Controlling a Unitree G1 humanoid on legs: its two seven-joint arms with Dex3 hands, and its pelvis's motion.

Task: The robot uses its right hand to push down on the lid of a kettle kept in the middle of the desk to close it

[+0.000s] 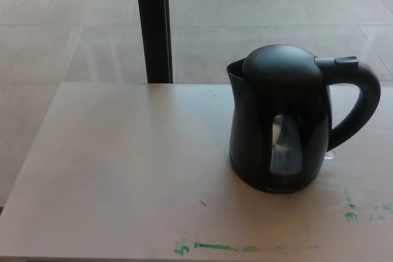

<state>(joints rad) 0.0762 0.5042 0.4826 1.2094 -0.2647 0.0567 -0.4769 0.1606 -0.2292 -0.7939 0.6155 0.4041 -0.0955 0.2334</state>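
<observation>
- A black kettle point(279, 121) was seen standing upright on a pale desk point(123, 170), set toward the 3 o'clock side of the desk's middle.
- Its domed lid point(282, 65) was seen lying down over the body, with no gap to be made out at the rim.
- The spout point(235, 72) was turned toward 9 o'clock, and the curved handle point(362, 105) toward 3 o'clock.
- A small button point(346, 61) was seen on top of the handle, just beside the lid.
- A narrow water window point(287, 145) was seen in the wall facing 6 o'clock.
- Green marks point(215, 247) were seen along the desk edge at 6 o'clock, and a few more point(351, 215) toward 4 o'clock of the kettle.
- A dark upright post point(153, 23) was seen beyond the far edge of the desk, at 11 o'clock from the kettle, against a tiled floor point(61, 23).
- Neither the left nor the right hand was caught in the head view, so nothing could be told of how far the fingers were spread or of anything held by them.
- The kettle was touched by nothing.
</observation>
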